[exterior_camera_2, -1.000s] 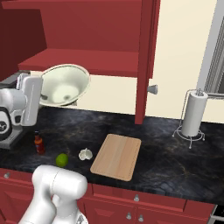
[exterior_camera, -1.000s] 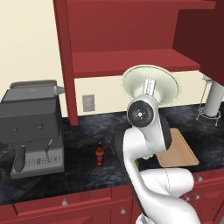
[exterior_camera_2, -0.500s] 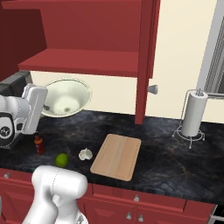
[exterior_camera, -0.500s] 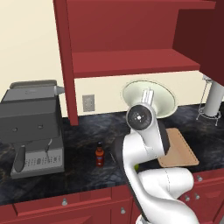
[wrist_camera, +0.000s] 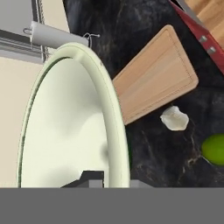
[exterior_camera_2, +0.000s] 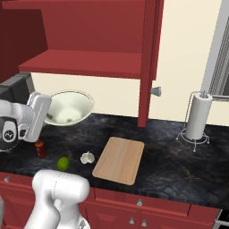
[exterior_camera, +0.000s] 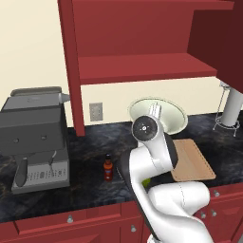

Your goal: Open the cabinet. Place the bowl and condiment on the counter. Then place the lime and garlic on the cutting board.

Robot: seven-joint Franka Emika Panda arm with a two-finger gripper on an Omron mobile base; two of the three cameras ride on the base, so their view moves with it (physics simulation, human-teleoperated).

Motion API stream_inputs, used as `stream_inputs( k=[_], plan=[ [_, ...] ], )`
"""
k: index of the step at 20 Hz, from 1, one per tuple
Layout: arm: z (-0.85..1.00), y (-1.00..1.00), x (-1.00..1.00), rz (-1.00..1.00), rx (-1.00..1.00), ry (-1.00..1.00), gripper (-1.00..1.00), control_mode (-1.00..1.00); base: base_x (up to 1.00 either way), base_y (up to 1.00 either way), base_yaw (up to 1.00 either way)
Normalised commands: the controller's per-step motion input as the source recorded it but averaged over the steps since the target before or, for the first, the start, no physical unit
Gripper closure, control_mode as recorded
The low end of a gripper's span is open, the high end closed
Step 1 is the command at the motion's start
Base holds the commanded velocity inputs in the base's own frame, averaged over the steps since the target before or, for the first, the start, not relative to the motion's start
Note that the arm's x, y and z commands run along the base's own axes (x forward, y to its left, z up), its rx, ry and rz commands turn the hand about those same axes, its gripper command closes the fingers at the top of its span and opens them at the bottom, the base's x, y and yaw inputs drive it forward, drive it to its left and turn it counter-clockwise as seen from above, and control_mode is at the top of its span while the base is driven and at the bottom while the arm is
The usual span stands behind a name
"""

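My gripper (exterior_camera_2: 49, 117) is shut on the rim of the cream-white bowl (exterior_camera: 163, 116), which hangs tilted on edge above the back of the black counter (exterior_camera_2: 170, 165). In the hand view the bowl (wrist_camera: 65, 127) fills the left side, its rim between my fingertips (wrist_camera: 94, 177). Below it on the counter stand the condiment (exterior_camera: 108, 168) bottle, the lime (exterior_camera_2: 63, 163) and the garlic (exterior_camera_2: 87, 157), left of the cutting board (exterior_camera_2: 119, 159). The red cabinet (exterior_camera: 137, 47) stands open, its lower shelf bare.
A grey coffee machine (exterior_camera: 35, 137) stands at the left of the counter. A paper towel holder (exterior_camera_2: 198, 117) is at the right back. The open cabinet door (exterior_camera_2: 150, 62) hangs over the counter beyond the cutting board.
The bowl, held in my gripper, has come down from just under the shelf toward the counter. The things on the counter have not moved.
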Motion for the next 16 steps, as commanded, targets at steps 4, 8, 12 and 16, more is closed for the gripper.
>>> stream_inputs(
  k=[4,8,12,16],
  plan=[
    [-0.50,0.00,0.24,0.00,0.00,0.00,1.00,-1.00,0.00,0.00,0.00],
    [-0.44,0.00,0.37,0.00,0.00,-0.04,1.00,-1.00,0.00,0.00,0.00],
    [-0.38,0.00,0.45,0.00,0.00,-0.03,1.00,-1.00,0.00,0.00,0.00],
    [-0.35,0.00,0.45,0.00,0.00,0.00,1.00,-1.00,0.00,0.00,0.00]
  ],
)
